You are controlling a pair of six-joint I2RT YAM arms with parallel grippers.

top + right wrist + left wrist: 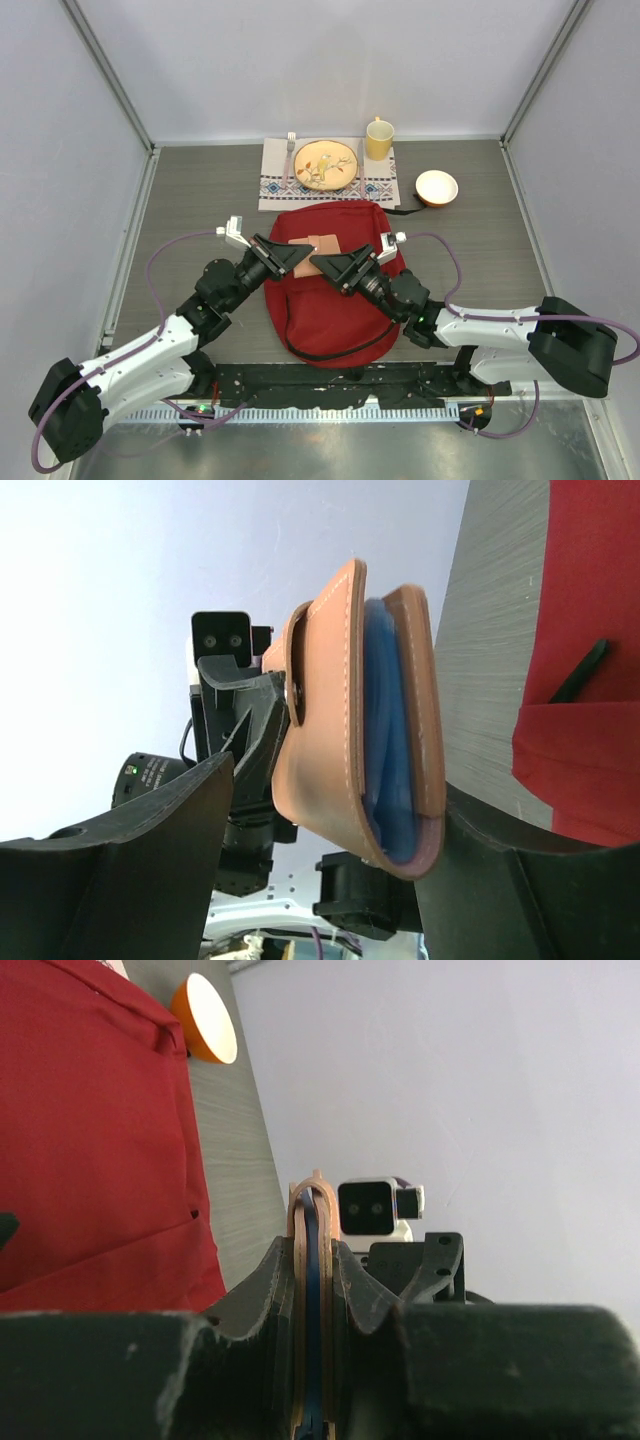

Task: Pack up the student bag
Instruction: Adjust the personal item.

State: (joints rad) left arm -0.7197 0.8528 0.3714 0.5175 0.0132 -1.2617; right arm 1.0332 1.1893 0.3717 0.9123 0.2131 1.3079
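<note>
The left gripper (297, 256) is clamping the tan pouch (322, 243) over the student bag (335, 310), lying at 6 o'clock from the plate (326, 165), while the right gripper (328, 263) is straddling it with jaws apart, needing firm closure before release.

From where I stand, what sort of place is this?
Probably a robot test booth, not a home: plain white panels wall in the table, two arms are bolted at its edge, and a plate, mug and red backpack look staged.
</note>
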